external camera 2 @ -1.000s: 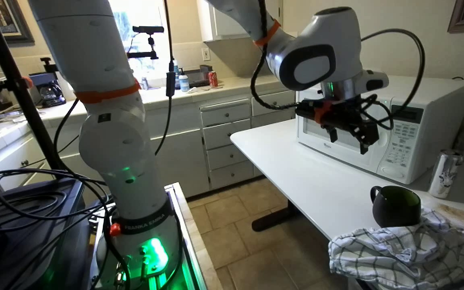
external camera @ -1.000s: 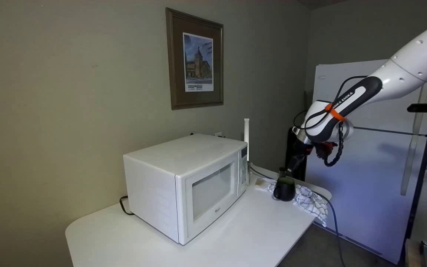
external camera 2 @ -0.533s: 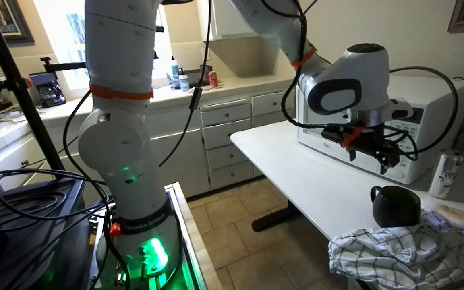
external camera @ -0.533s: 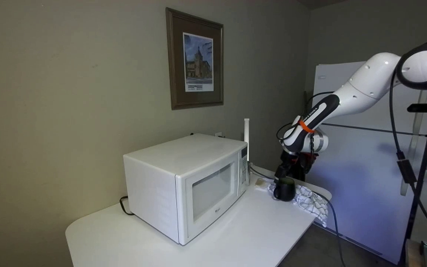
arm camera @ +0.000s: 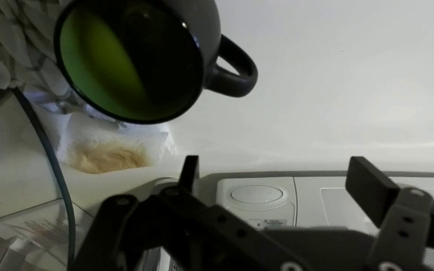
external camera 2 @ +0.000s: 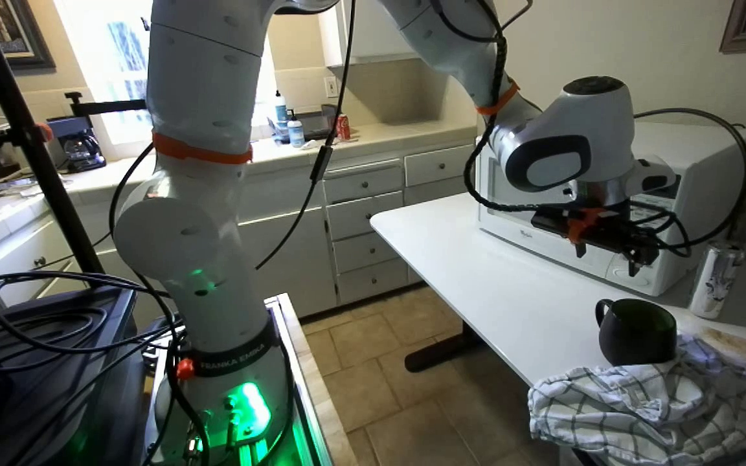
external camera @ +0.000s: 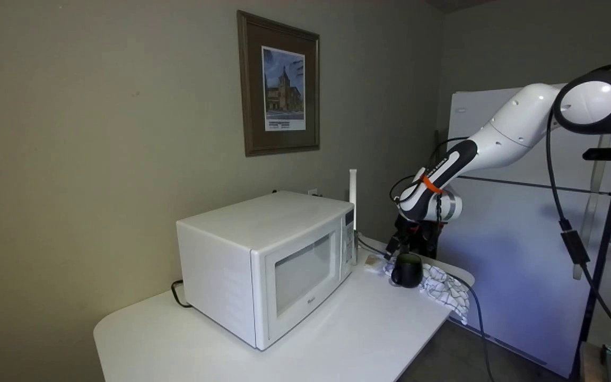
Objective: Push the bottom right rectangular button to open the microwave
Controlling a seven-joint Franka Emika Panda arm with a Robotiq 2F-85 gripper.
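Hand (arm camera: 275, 171), black, two-fingered: spread wide, empty. Hangs lower than a second ago, shifted toward pale oval button (arm camera: 257, 194) on boxy white microwave (external camera: 265, 270) atop white counter (external camera: 364, 318). Probably lines up for pressing.

A kitchen is shown by the microwave (external camera: 267, 268), a fridge (external camera: 528, 239) right of it in an exterior view, and counter (external camera 2: 405, 133), drawers (external camera 2: 350, 217) and coffee maker (external camera 2: 80, 144) left of it in an exterior view.
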